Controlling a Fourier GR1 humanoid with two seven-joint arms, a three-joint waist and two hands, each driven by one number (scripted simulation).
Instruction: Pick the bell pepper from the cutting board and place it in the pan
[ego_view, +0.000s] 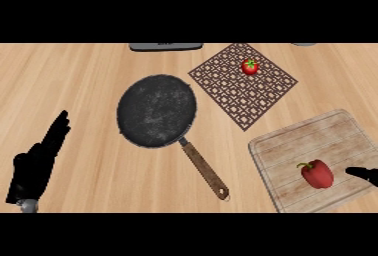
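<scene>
- The wooden bench (74, 75) fills the whole scene, its grain running from near to far.
- The cutting board (325, 137), pale and lined, lies at the near right, turned a little askew, and runs off the right edge.
- The pan (156, 111), dark and round, sits left of centre, with nothing in it. Its brown handle (205, 170) slants toward the near right and ends near the board's left edge, not touching it.
- A brown patterned mat (244, 95) lies at the far right, set like a diamond, just beside the pan's rim.
- The left hand (37, 162) rests at the near left edge, well apart from the pan, fingers straight and pointing away.
- A flat grey object (166, 46) pokes in at the far edge, mostly cut off.
- The bell pepper (317, 174), red with a green stem, lies on the near part of the board.
- A small red tomato (250, 66) sits near the mat's middle.
- The right hand (365, 174) shows only as a dark sliver at the right edge, just beside the pepper, with a narrow gap between them. I cannot tell whether it is open or closed.
</scene>
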